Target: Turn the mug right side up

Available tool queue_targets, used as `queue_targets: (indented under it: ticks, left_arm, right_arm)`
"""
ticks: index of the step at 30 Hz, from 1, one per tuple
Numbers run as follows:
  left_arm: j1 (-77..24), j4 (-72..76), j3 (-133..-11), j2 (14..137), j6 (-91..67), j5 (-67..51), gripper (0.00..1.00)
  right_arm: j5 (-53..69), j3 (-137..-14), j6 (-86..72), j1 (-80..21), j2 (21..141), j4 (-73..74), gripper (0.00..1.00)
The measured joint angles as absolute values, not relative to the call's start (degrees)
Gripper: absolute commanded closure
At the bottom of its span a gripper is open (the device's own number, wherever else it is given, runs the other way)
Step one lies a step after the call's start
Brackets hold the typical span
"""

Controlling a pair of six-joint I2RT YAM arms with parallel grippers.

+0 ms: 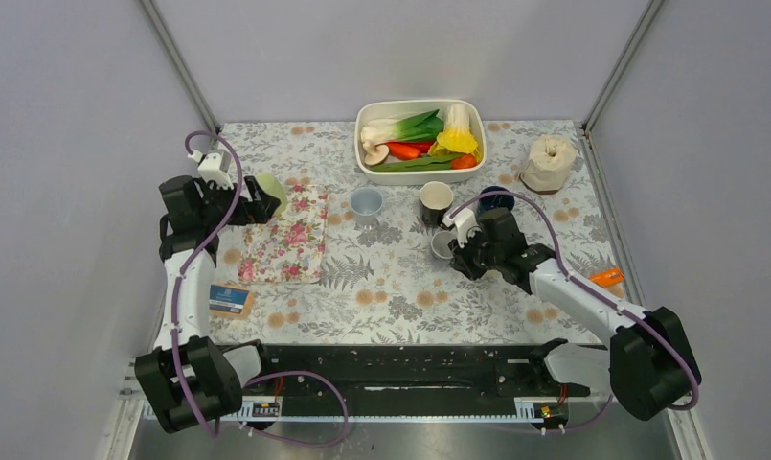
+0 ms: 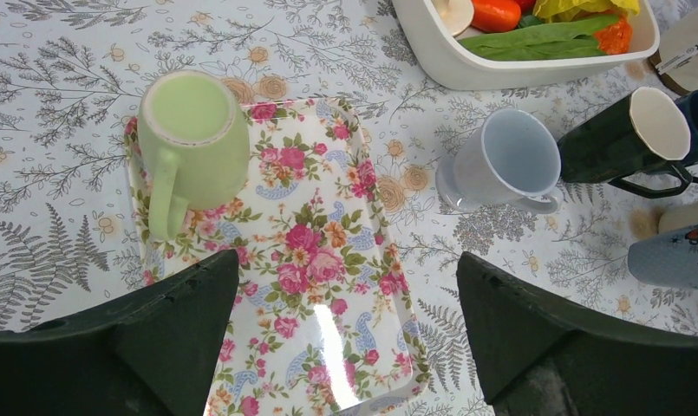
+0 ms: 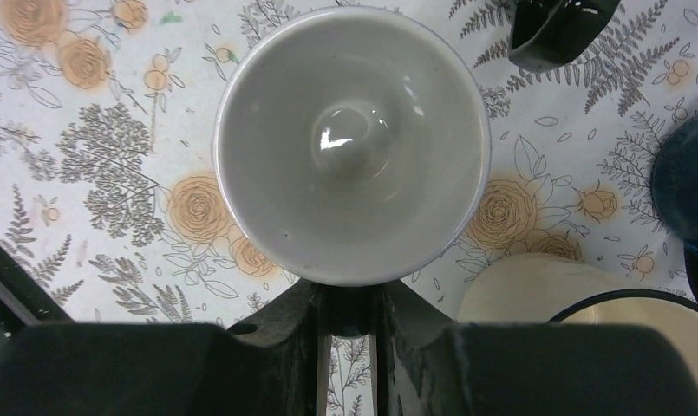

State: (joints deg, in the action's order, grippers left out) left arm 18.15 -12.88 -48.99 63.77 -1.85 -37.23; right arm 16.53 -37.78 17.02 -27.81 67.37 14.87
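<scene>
Tech: Black fingers (image 3: 284, 334) of the right end effector (image 3: 349, 322) fill the bottom of the wrist view. Report state.

Arm: Closed. I grip the grey mug (image 3: 351, 143) at its near side, where I judge the handle to sit; the handle itself is hidden between my fingers. The mouth faces my camera and the interior shows down to the bottom. My left end effector (image 2: 347, 260) is wide open and holds nothing. It hangs above the floral tray (image 2: 319, 217), on which a green mug (image 2: 193, 130) stands.

Tech: Location of the grey mug?

Arm: Centre-right of the table (image 1: 391, 297), near a black mug (image 1: 435, 201) and on its near side. The mouth appears to point upward.

Tech: Procedure for the step in hand?

Arm: I judge the turn nearly complete.
1. Level the rim.
2. Lower until the base sits flat.
3. Open the fingers.
4. Withdraw without catching the handle or the neighbouring mugs.

Tech: View differences?

Arm: The right wrist view confirms the interior and the grip, but not whether the base touches the table. The top view places the mug among its neighbours, but my arm covers the grip there.
</scene>
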Motion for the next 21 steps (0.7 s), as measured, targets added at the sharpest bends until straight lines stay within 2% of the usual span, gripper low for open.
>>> queue_targets:
  ticks: [16, 21]
  left_arm:
    - [18.2, -14.2, -49.0, 62.7, 0.1, -37.2, 0.01]
    - [18.2, -14.2, -49.0, 62.7, 0.1, -37.2, 0.01]
  right_arm:
    - [9.0, -37.9, 17.4, -31.2, 74.4, 13.8, 1.00]
    - [8.1, -38.4, 17.6, -31.8, 75.0, 13.7, 0.94]
